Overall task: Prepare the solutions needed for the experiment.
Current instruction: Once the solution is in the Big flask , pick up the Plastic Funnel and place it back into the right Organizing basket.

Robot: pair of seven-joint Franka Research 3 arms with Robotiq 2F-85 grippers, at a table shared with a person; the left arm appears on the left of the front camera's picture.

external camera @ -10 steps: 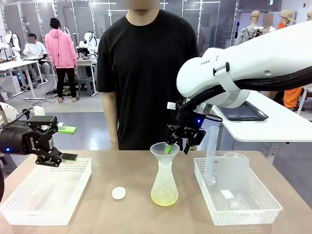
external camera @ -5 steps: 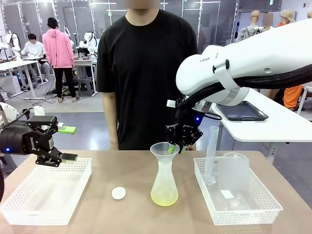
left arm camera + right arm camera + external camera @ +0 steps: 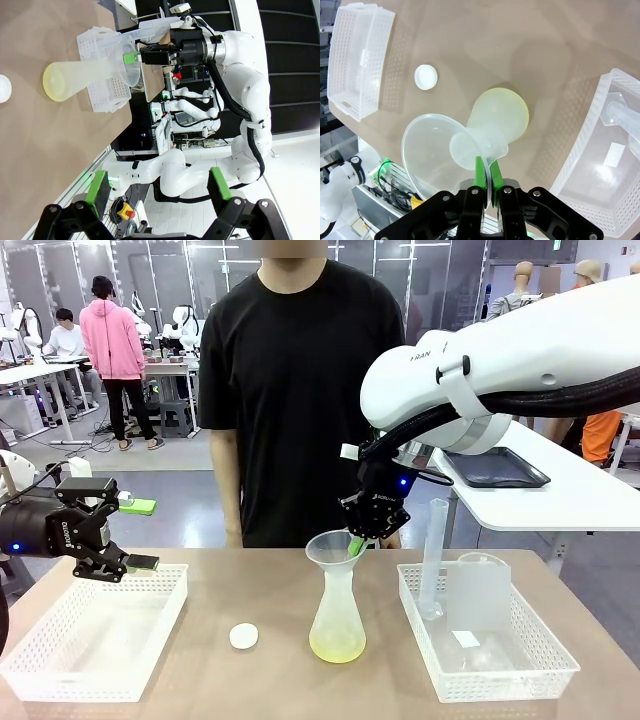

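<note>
The solutions (image 3: 336,645) are seen as a shallow yellow-green layer at the bottom of the conical flask (image 3: 337,618), which is standing upright near the middle of the bench (image 3: 270,590). A translucent funnel (image 3: 331,547) is seated in the neck of the flask. Its rim, at 2 o'clock, is now pinched between the green pads of the right end effector (image 3: 360,540). One second ago these jaws were open on both sides of the rim, so the grip has only just been made. It is judged that the funnel can now be lifted out, probably because pouring is finished. A slow, straight lift is needed, or the light flask may be tipped. A white stopper (image 3: 243,636) is lying at 9 o'clock from the flask, well apart. At 3 o'clock a basket (image 3: 436,665) with a graduated cylinder (image 3: 434,555) is placed. Far at 9 o'clock the left end effector (image 3: 141,534) is held wide open and empty above another basket (image 3: 60,665). A person (image 3: 300,390) is standing at 12 o'clock.
</note>
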